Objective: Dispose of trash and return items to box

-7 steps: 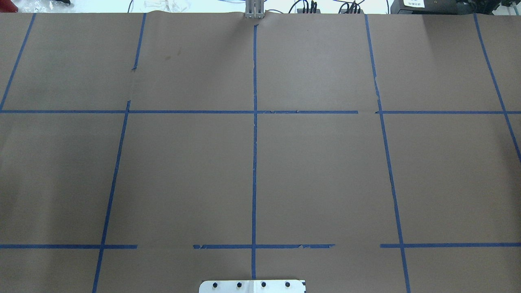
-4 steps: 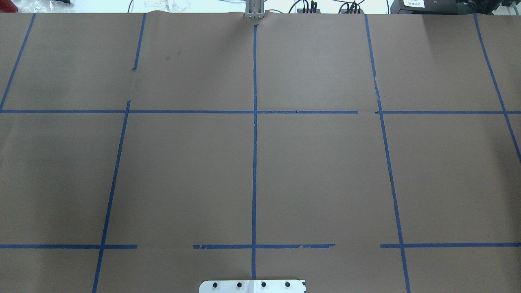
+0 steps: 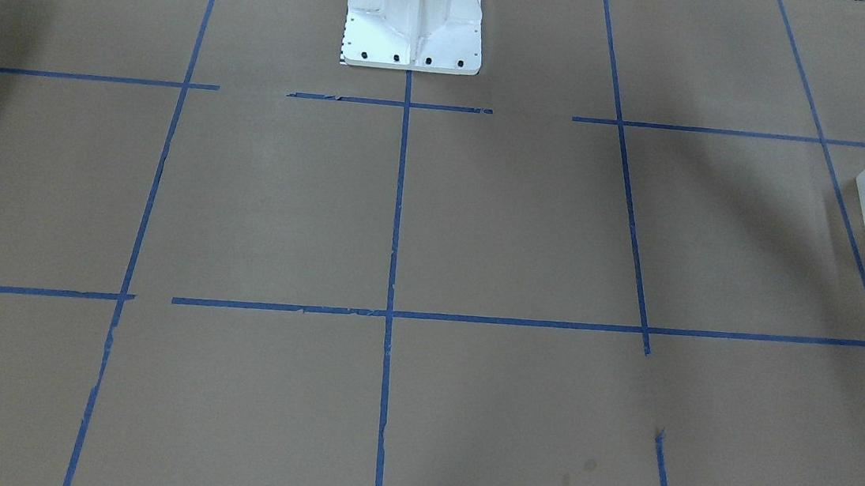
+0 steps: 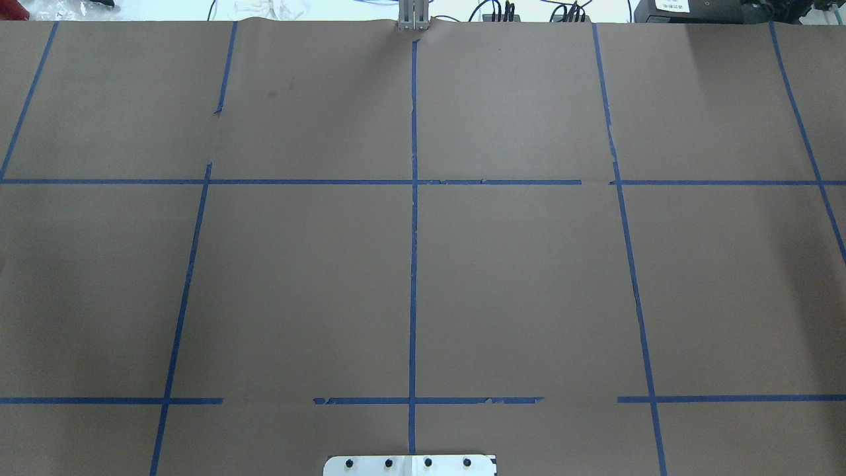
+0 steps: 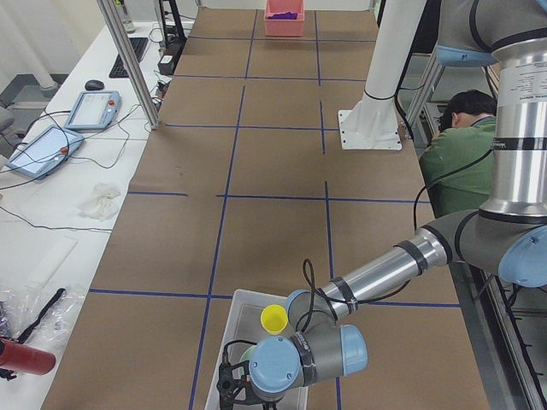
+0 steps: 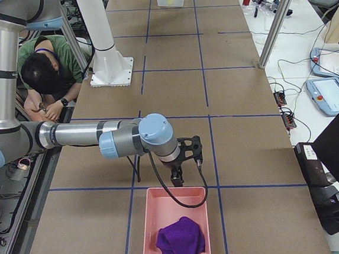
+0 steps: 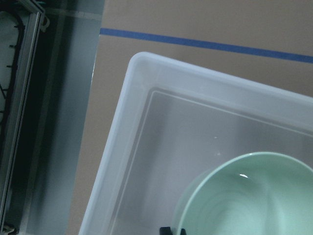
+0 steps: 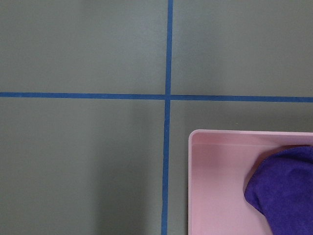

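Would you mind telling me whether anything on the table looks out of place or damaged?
Nothing spilled: the yellow tumbler sits in the bin, the green cup is in my left gripper above it, the purple cloth in the pink tray. Only the blue tape is frayed and gapped.

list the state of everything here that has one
box, open-topped, no lid
yellow tumbler, upright in the box
mint cup, mouth up, held above the box
purple cloth, crumpled in the pink tray
left gripper, over the box, holding the mint cup
right gripper, by the pink tray, empty, open or closed unclear
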Controlling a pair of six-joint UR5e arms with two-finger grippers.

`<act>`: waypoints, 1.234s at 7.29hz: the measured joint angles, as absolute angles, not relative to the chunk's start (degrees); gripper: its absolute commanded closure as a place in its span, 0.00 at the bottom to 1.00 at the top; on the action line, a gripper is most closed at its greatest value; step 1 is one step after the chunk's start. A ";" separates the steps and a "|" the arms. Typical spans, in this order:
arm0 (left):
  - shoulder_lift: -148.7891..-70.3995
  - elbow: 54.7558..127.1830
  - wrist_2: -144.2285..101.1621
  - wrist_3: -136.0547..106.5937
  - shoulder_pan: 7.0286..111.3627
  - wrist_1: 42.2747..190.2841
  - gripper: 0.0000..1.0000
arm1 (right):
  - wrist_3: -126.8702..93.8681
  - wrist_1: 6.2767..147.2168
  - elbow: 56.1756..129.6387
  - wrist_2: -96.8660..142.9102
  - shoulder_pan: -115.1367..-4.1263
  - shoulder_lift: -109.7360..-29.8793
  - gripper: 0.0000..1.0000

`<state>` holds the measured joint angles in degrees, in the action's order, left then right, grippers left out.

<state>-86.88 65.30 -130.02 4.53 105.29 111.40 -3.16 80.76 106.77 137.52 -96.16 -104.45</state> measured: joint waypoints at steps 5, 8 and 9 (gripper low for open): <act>-86.76 81.49 -127.89 3.52 105.27 109.79 0.00 | -6.64 80.74 108.93 137.23 -93.00 -105.02 0.00; -87.32 96.59 -128.76 3.16 100.63 101.89 0.00 | -6.24 80.60 108.76 137.06 -92.75 -106.18 0.00; -87.23 97.52 -128.69 3.15 98.75 101.56 0.00 | -6.32 80.53 108.68 136.95 -92.73 -106.38 0.00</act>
<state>-87.23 97.52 -128.69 3.15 98.75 101.56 -6.32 80.53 108.68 136.95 -92.73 -106.38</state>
